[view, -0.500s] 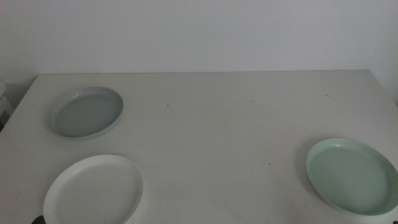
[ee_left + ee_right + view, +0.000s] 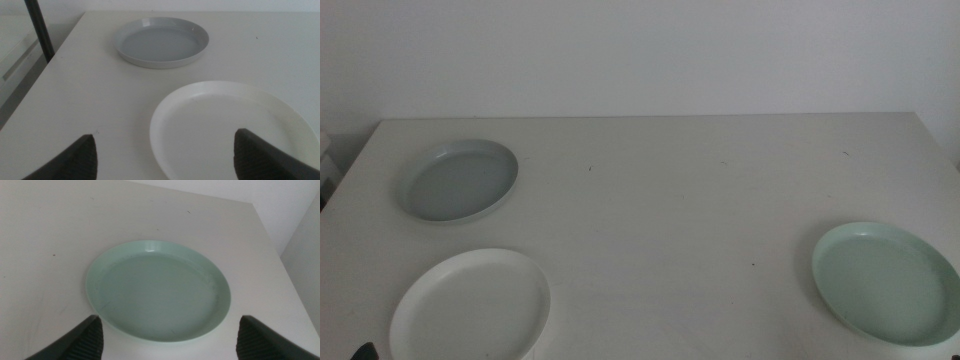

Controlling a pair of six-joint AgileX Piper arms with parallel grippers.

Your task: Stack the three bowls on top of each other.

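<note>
I've got three bowls on the white table [image 2: 670, 200], each sitting apart from the others, none stacked yet. The grey-blue bowl [image 2: 459, 180] sits at the far left of the middle view, and from my left wrist camera its inside looks bare, just smooth glaze. The white bowl [image 2: 471, 305] lies nearer to me on that same left side, close to the grey-blue one but not touching it, and I see nothing in it either. Over on the right, well apart from those two, the mint green bowl [image 2: 886, 282] rests near the table's right edge; my right wrist camera looks at a slant into it and the inside holds nothing, only a faint mark or two on the surface. My left gripper [image 2: 167, 160] hangs well above the table just short of the white bowl's near rim, jaws spread wide with one tip to each side and nothing between them; in the middle view only a dark scrap of it pokes in at the bottom left corner. My right gripper [image 2: 167, 340] hovers at the near side of the mint green bowl, jaws likewise spread wide, empty, not touching the rim. Beyond the table's left edge the left wrist camera catches a dark slanted pole [image 2: 40, 30], clear of the bowls. The tabletop between the bowls carries only a few tiny dark specks.
</note>
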